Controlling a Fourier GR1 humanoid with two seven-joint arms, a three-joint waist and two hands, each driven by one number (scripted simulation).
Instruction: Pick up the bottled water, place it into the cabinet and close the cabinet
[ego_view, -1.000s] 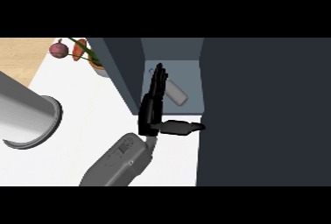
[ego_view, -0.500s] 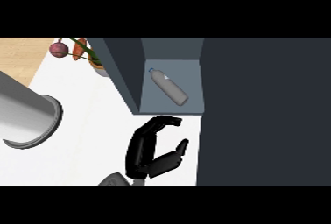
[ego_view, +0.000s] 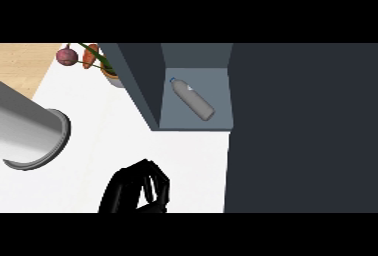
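Lying in cabinet: the bottled water (ego_view: 192, 99) rests on its side on the cabinet (ego_view: 196, 122) floor, upper centre of the frame, cap toward the upper left, base toward the lower right.
Long axis: diagonal, upper left to lower right.
Hand in view: one black hand (ego_view: 139, 187) at the lower centre, over the white counter (ego_view: 111, 140); which arm it belongs to I cannot tell.
Fingers: curled inward, holding nothing.
Bottle from fingers: up and to the right, well apart.
Door: the dark panel (ego_view: 303, 125) filling the right side looks like the open cabinet door, right of the hand.
Judged step: placing appears done; closing is not yet done.
Other things: grey cylinder (ego_view: 29, 135) at left, potted plant (ego_view: 92, 60) at upper left.
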